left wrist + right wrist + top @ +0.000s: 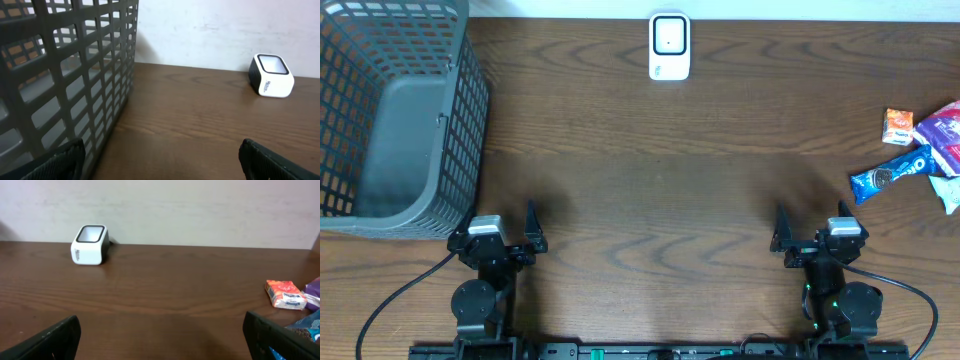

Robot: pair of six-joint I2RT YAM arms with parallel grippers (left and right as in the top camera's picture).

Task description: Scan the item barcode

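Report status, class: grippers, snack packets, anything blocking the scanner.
Left gripper open, empty. Right gripper open, empty. Snack packets untouched, far right. Scanner unobstructed; basket off left.

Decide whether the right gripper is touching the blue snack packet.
Apart. The overhead view shows a stretch of table between the right gripper, jaws open, and the blue snack packet.

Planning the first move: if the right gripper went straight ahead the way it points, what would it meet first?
Nothing before the back wall, it seems: the right gripper faces bare table. The scanner sits left of that line and the snacks sit right of it, though depth is hard to judge.
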